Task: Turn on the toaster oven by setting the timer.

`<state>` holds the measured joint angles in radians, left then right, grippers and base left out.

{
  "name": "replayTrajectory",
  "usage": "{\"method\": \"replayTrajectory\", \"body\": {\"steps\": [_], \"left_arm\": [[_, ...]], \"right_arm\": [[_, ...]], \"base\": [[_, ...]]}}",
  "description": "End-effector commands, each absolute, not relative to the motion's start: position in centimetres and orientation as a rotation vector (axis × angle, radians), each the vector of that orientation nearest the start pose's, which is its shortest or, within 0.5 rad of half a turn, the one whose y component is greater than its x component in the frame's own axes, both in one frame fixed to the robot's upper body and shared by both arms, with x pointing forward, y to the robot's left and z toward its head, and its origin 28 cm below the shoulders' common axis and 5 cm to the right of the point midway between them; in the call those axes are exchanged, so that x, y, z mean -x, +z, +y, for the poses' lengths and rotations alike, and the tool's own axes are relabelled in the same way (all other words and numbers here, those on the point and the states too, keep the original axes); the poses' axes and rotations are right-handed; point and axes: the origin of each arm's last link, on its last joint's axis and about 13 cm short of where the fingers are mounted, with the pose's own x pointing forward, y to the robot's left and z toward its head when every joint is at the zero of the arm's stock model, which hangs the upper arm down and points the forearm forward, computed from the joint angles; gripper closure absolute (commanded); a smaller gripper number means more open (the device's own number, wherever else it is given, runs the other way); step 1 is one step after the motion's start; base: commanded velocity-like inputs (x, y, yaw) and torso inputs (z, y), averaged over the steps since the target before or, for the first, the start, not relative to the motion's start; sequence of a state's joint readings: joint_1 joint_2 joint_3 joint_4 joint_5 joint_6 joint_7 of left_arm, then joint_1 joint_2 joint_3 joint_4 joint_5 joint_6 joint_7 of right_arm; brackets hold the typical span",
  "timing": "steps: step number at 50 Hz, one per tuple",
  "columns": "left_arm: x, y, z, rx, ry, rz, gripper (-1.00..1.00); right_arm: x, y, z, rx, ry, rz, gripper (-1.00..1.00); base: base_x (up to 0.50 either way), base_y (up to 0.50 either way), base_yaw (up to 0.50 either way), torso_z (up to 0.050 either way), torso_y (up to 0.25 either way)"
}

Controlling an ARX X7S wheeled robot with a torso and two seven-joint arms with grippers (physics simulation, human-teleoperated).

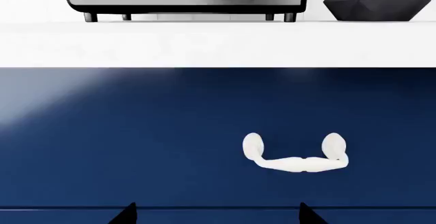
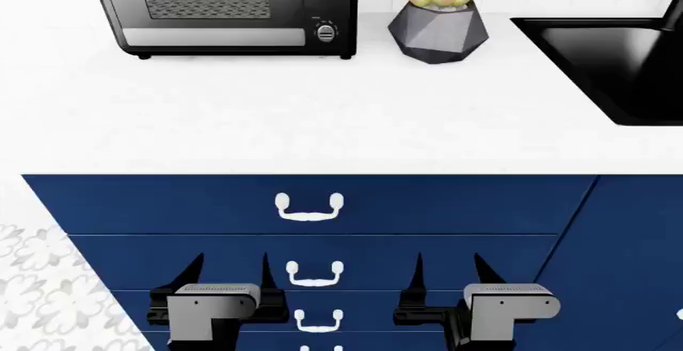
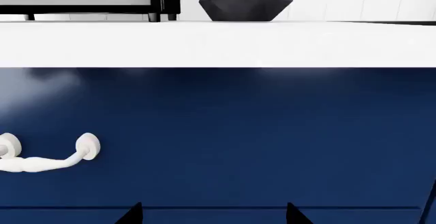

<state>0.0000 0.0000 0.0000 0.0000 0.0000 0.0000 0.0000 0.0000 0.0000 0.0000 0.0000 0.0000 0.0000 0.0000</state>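
- Toaster oven (image 2: 224, 11) at the back of the white counter (image 2: 320, 119), far left, well apart from both grippers.
- Small round knobs (image 2: 325, 5) in a column on its right side, just left of the grey plant pot (image 2: 437, 31).
- Left gripper (image 2: 229, 275) and right gripper (image 2: 449, 275) low down by the blue drawers (image 2: 309, 243), both spread wide, holding nothing.
- Best to lift one arm up over the counter edge first.
- Then go straight at a knob, slow, fingers closer together.
- Hard to tell which knob is the timer from here.
- Stay clear of the pot.
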Motion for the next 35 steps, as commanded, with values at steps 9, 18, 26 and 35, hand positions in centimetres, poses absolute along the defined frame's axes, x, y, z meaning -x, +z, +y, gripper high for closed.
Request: {"method": "replayTrajectory", "body": {"steps": [9, 18, 26, 35], "left_arm": [[-21.2, 1.2, 20.2, -0.002, -0.027, -0.003, -1.00], [-20.7, 2.1, 20.5, -0.002, -0.016, -0.017, -1.00], [-18.7, 8.6, 21.4, -0.028, -0.013, -0.182, -1.00], [-17.3, 13.4, 21.7, -0.039, -0.035, -0.288, -1.00]], "right_arm": [[-20.7, 1.2, -9.7, 0.014, -0.003, 0.001, -1.00], [-20.3, 2.4, -9.8, 0.014, -0.012, -0.051, -1.00], [-18.5, 8.8, -10.6, -0.058, -0.022, -0.170, -1.00], [-17.3, 13.2, -11.3, -0.073, -0.023, -0.300, -1.00]], "base": [[0.00, 0.00, 0.00, 0.000, 0.000], [0.00, 0.00, 0.00, 0.000, 0.000], [0.00, 0.00, 0.00, 0.000, 0.000], [0.00, 0.00, 0.00, 0.000, 0.000]]}}
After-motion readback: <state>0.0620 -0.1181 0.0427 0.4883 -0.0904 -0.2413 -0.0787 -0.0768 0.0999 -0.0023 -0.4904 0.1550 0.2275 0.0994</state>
